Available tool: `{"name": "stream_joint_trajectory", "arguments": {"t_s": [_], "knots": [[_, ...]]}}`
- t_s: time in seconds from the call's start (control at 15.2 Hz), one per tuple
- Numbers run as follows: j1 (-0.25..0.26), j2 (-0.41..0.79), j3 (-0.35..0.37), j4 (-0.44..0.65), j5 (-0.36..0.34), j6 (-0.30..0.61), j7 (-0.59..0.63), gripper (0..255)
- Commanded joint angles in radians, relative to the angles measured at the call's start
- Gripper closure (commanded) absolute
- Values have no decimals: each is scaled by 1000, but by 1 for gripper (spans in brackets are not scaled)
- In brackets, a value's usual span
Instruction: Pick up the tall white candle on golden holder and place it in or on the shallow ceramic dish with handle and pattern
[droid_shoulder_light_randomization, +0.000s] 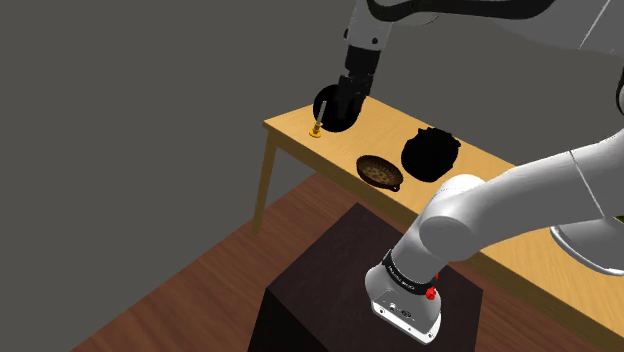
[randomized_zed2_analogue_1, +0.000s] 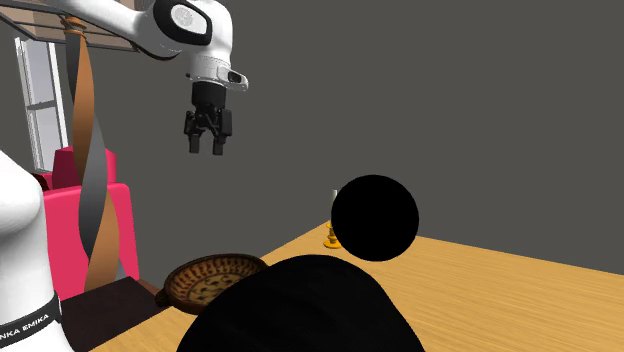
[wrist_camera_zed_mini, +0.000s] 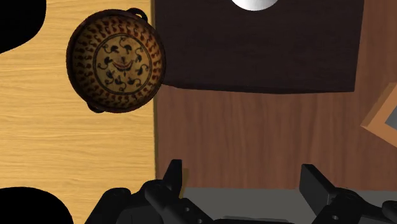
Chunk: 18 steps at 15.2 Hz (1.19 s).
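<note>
So in the shoulder view the candle (droid_shoulder_light_randomization: 316, 126), a thin stick on a little golden holder, is standing on the wooden counter (droid_shoulder_light_randomization: 345, 145) close to its far corner at the view's left. It's just beside a flat black round shape (droid_shoulder_light_randomization: 324, 105). The claw (droid_shoulder_light_randomization: 343, 113) comes down in front of that black shape, so I can't make out the fingers there. The patterned brown dish (droid_shoulder_light_randomization: 380, 172) sits further along the counter near the front edge, and a lumpy black object (droid_shoulder_light_randomization: 431, 153) is just beside it. The dark stand (droid_shoulder_light_randomization: 340, 290) is down on the wood floor in front. In the second exterior view the claw (randomized_zed2_analogue_1: 208, 142) hangs well above the counter, off to the view's left of the candle, with its fingers spread and nothing between them. The black circle there covers most of the candle; the holder pokes out at its lower left. A pink piece of furniture (randomized_zed2_analogue_1: 85, 215) is at the view's left. In the wrist view the fingers (wrist_camera_zed_mini: 172, 176) stand wide apart, released, over the floor (wrist_camera_zed_mini: 254, 133). The dish lies ahead of them by the counter's edge, handles and swirly pattern showing.
</note>
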Motion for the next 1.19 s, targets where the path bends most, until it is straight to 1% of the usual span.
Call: {"name": "stream_joint_trajectory", "arguments": {"t_s": [0.0, 0.26, 0.59, 1.12], "knots": [[-4, 73, -21, 22, -25, 37, -39, 0], [-13, 222, -58, 88, -63, 95, -111, 0], [-25, 416, -94, 196, -97, 152, -196, 0], [-56, 739, -128, 433, -124, 201, -322, 0]]}}
